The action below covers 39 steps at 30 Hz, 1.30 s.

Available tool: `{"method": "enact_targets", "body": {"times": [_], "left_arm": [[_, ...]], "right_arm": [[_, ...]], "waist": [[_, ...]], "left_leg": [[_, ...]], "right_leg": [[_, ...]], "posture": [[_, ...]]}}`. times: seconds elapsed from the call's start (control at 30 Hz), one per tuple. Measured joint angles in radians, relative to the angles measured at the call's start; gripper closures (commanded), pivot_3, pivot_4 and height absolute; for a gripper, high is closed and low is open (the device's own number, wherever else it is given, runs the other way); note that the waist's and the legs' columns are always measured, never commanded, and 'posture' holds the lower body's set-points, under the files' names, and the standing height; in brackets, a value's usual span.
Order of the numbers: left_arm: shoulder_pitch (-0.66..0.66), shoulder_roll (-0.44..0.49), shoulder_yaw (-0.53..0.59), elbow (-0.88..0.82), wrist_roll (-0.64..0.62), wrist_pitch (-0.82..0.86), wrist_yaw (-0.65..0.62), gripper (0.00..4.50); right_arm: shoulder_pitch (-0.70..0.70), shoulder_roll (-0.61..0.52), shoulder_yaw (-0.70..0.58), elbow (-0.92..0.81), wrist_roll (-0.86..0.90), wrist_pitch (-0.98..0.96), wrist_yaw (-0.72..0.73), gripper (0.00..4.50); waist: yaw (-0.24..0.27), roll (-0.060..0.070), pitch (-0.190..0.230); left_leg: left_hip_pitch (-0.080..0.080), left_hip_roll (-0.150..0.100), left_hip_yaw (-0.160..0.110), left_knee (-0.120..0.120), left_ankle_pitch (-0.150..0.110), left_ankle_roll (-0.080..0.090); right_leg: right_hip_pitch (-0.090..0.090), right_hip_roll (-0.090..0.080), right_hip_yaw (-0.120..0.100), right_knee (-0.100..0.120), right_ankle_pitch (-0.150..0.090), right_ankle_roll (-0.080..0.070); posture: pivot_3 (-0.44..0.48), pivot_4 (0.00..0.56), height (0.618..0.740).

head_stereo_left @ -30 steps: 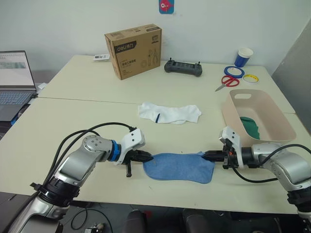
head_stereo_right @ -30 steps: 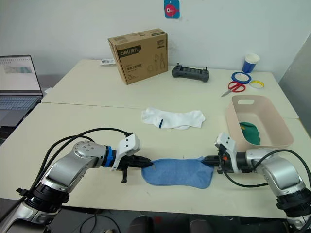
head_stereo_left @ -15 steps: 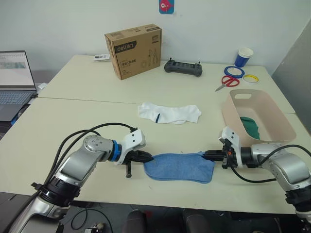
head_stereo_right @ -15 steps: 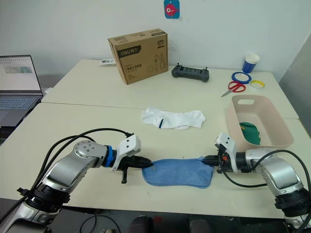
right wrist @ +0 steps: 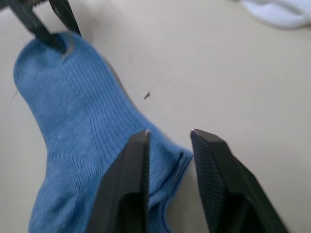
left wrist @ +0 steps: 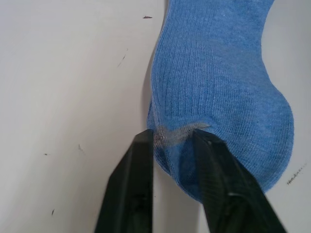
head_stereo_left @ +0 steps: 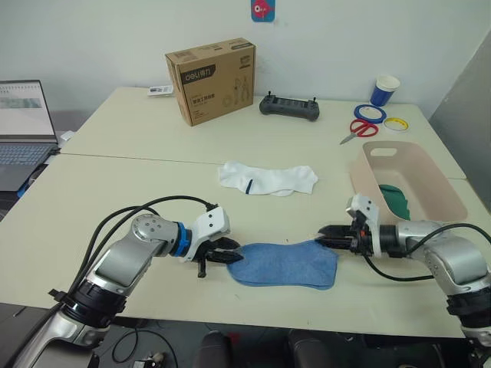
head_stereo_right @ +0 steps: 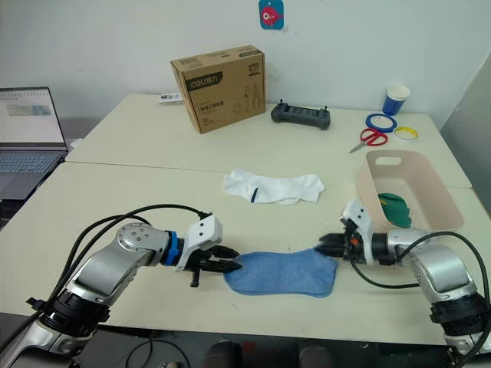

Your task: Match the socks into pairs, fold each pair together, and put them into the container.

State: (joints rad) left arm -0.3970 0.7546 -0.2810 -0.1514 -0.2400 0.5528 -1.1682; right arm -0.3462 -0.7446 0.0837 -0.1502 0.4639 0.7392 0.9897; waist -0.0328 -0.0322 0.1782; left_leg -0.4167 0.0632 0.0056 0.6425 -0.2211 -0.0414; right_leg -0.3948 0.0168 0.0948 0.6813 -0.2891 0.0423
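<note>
The light blue socks [head_stereo_left: 284,264] lie flat, one stacked on the other, near the table's front edge. My left gripper [head_stereo_left: 232,255] is open at their left end, and the fabric edge sits between its fingertips [left wrist: 146,141]. My right gripper [head_stereo_left: 322,232] is open just above the socks' right end [right wrist: 97,145], not touching them. Two white socks [head_stereo_left: 267,179] lie together in the middle of the table. A dark green sock [head_stereo_left: 395,198] lies inside the pale pink container [head_stereo_left: 430,172] at the right.
A brown cardboard box [head_stereo_left: 211,80], a black controller [head_stereo_left: 288,106], red scissors [head_stereo_left: 357,129], tape rolls [head_stereo_left: 370,113] and a blue cup [head_stereo_left: 385,90] stand along the back. A laptop [head_stereo_left: 23,126] sits at the far left.
Both grippers have let go of the blue socks. The left one has opened in place. The right one has opened and risen slightly off the socks' right end.
</note>
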Motion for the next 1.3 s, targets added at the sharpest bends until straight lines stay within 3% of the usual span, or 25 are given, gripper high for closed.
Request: {"method": "enact_targets", "body": {"times": [0.03,0.17,0.27,0.37,0.5,0.53,0.57,0.87,1.03,1.3], "left_arm": [[0.002,0.006,0.01,0.001,-0.004,-0.003,-0.002,2.0],[0.004,0.055,0.084,0.025,-0.035,-0.039,-0.036,2.0],[-0.005,0.029,0.141,0.043,-0.068,-0.073,-0.037,2.0],[-0.035,-0.068,0.163,0.029,-0.092,-0.087,0.019,2.62],[-0.027,-0.116,0.131,-0.044,-0.093,-0.125,0.04,3.93],[-0.023,-0.13,0.116,-0.059,-0.093,-0.127,0.04,4.26],[-0.019,-0.141,0.101,-0.072,-0.093,-0.127,0.04,4.49],[0.044,-0.141,-0.048,-0.072,0.006,-0.151,0.047,4.49],[0.09,-0.107,-0.056,-0.016,0.061,-0.201,0.052,4.49],[0.162,-0.052,-0.013,-0.044,0.049,-0.22,0.047,4.49]], "right_arm": [[0.002,-0.004,-0.014,-0.003,0.01,0.011,0.003,2.37],[0.013,-0.038,-0.071,-0.042,0.035,0.021,0.011,2.37],[0.023,-0.032,-0.092,-0.092,0.044,-0.027,0.016,2.37],[0.056,-0.006,-0.058,-0.139,0.026,-0.134,0.053,2.99],[0.073,0.052,-0.004,-0.159,0.005,-0.231,0.069,4.42],[0.072,0.069,0.007,-0.159,-0.013,-0.255,0.063,4.5],[0.072,0.088,0.019,-0.159,-0.015,-0.27,0.057,4.5],[0.118,0.123,0.127,-0.044,-0.137,-0.385,0.053,4.5],[0.19,0.07,0.121,0.044,-0.198,-0.499,0.078,4.5],[0.284,0.001,0.041,0.033,-0.175,-0.548,0.102,4.5]], "waist": [[0.0,0.0,0.0],[-0.001,0.0,0.0],[0.0,0.0,0.0],[0.004,0.0,0.0],[0.0,0.0,0.0],[-0.002,0.0,0.0],[-0.002,0.0,0.0],[0.0,0.0,0.0],[0.001,0.0,0.0],[0.0,0.0,-0.001]], "left_leg": [[0.0,0.0,0.0,0.0,0.0,0.0],[0.0,0.0,0.0,-0.001,0.0,0.0],[0.0,0.0,0.0,0.0,0.0,0.0],[-0.001,0.0,-0.001,0.001,0.0,0.0],[0.0,0.0,0.0,0.001,0.0,0.0],[0.0,0.0,0.0,0.001,0.0,0.0],[0.0,0.0,0.0,0.001,0.0,0.0],[0.001,0.0,0.0,0.002,0.0,0.0],[0.001,0.0,0.0,0.001,0.0,0.0],[0.005,0.0,0.0,0.001,0.0,0.0]], "right_leg": [[0.0,0.0,0.0,0.0,0.0,0.0],[0.0,0.0,0.0,0.0,0.0,0.0],[0.0,0.0,0.0,0.0,0.0,0.0],[0.001,0.0,-0.001,-0.001,0.0,0.001],[0.001,0.0,0.0,-0.001,0.001,0.001],[0.001,0.0,0.0,0.0,0.001,0.001],[0.001,0.0,0.0,0.0,0.001,0.001],[0.001,0.0,0.0,0.0,0.001,0.001],[0.001,0.0,0.0,0.0,0.001,0.001],[0.005,0.0,0.001,0.0,0.0,-0.001]], "posture": [[0.0,0.15,0.74],[0.0,0.15,0.74],[0.0,0.15,0.74],[0.0,0.15,0.74],[0.0,0.15,0.74],[0.0,0.15,0.74],[0.0,0.15,0.74],[0.0,0.15,0.74],[0.0,0.15,0.74],[0.0,0.15,0.74]]}}
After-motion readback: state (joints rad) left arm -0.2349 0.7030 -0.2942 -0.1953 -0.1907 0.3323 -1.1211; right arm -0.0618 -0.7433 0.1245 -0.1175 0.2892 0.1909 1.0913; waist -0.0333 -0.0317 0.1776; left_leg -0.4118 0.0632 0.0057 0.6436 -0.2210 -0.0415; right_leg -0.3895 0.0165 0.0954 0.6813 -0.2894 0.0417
